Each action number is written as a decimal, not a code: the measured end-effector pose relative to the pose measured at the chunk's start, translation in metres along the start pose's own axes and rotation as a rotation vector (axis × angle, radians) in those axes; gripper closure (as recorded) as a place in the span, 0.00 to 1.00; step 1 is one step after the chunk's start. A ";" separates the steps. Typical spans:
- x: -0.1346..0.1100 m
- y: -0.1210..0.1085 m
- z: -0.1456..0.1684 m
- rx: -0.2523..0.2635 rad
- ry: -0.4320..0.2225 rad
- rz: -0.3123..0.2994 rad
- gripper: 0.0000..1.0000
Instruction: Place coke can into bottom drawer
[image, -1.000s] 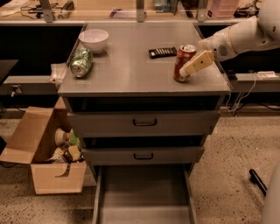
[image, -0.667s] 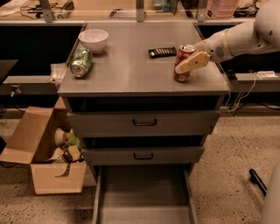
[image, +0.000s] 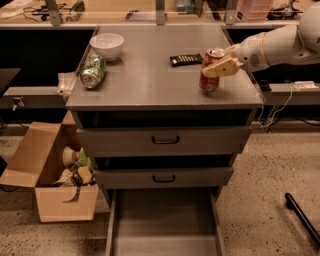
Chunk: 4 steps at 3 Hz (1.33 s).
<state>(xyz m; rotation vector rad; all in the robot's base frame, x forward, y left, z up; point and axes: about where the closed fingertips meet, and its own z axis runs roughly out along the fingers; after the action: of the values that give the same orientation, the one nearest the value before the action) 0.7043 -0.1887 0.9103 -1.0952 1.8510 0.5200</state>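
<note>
The red coke can (image: 210, 75) stands upright on the grey cabinet top (image: 150, 75), near its right front corner. My gripper (image: 216, 66) reaches in from the right on a white arm and is closing on the can, with one tan finger (image: 220, 67) across its front. The bottom drawer (image: 165, 220) is pulled out at floor level below the cabinet, its flat floor bare.
A green-and-silver can (image: 93, 71) lies on its side at the top's left edge, next to a white bowl (image: 107, 45). A black remote (image: 186, 59) lies left of the coke can. Two upper drawers with black handles are slightly open. An open cardboard box (image: 55, 175) stands at left.
The gripper has closed in on the coke can and shifted slightly with it. The can still stands upright.
</note>
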 end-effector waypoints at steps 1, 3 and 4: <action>-0.023 0.026 -0.027 -0.006 -0.054 -0.071 0.96; -0.025 0.029 -0.029 -0.007 -0.057 -0.079 1.00; -0.017 0.051 -0.025 -0.086 -0.041 -0.145 1.00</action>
<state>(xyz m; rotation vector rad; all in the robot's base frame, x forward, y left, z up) 0.6523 -0.1714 0.9331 -1.2566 1.7121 0.5371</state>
